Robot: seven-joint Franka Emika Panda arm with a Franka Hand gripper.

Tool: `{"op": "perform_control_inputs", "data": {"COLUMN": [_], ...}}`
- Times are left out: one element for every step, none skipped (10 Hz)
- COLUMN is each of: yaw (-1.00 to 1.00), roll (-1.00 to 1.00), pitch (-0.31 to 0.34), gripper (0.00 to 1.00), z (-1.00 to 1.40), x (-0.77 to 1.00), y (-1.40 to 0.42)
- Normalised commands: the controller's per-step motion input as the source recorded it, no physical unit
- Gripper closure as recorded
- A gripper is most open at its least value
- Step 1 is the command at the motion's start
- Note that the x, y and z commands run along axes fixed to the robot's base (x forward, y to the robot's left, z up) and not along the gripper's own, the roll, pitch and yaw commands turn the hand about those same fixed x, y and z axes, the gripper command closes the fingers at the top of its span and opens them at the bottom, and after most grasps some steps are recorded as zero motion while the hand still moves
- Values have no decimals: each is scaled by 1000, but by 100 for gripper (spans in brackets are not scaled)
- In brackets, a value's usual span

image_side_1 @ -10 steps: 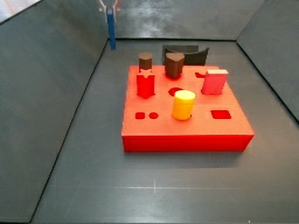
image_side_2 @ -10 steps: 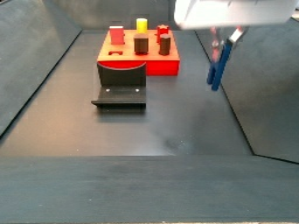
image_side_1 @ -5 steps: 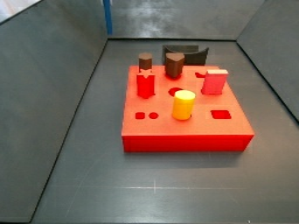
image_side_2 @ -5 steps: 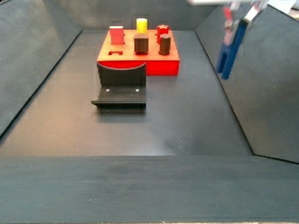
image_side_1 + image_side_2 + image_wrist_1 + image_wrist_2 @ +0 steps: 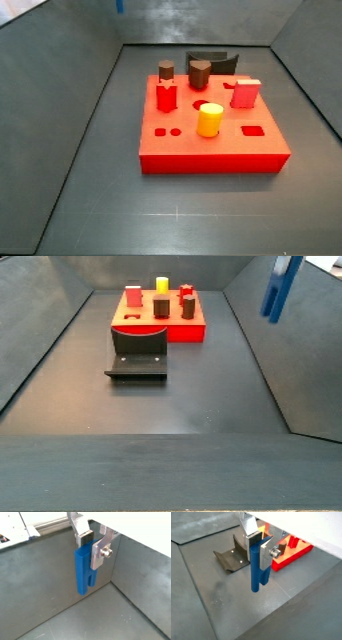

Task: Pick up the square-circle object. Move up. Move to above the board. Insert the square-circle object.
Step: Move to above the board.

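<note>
My gripper (image 5: 89, 543) is shut on the blue square-circle object (image 5: 83, 568), a long bar that hangs straight down from the silver fingers; both wrist views show it (image 5: 257, 569). In a side view the bar (image 5: 278, 286) hangs high at the right, off to the side of the red board (image 5: 158, 318); the gripper itself is out of frame there. In a side view only the bar's tip (image 5: 119, 6) shows at the upper edge, behind the red board (image 5: 211, 145). The board has a round hole (image 5: 209, 105) and a square hole (image 5: 253, 129).
On the board stand a yellow cylinder (image 5: 210, 119), a pink block (image 5: 245, 93), a red peg (image 5: 166, 96) and two dark pegs (image 5: 199, 73). The dark fixture (image 5: 138, 359) stands on the floor next to the board. Grey walls enclose the floor.
The gripper has risen with the blue bar in it. The bar has climbed almost out of the top of one side view. Nothing on the board has moved.
</note>
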Motion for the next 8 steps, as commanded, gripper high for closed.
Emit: {"op": "perform_control_inputs", "data": {"yaw": [-32, -35, -35, -912, -904, -486, -272, -145], "roll": [-14, -14, -14, 41, 43, 2, -70, -71], "pitch": [76, 78, 78, 205, 197, 200, 177, 163], "gripper": [100, 100, 100, 100, 100, 100, 100, 100], "z": [659, 440, 330, 153, 134, 143, 144, 142], "x": [-19, -9, -7, 366, 370, 380, 390, 396], "y": [69, 48, 42, -1000, -1000, -1000, -1000, -1000]}}
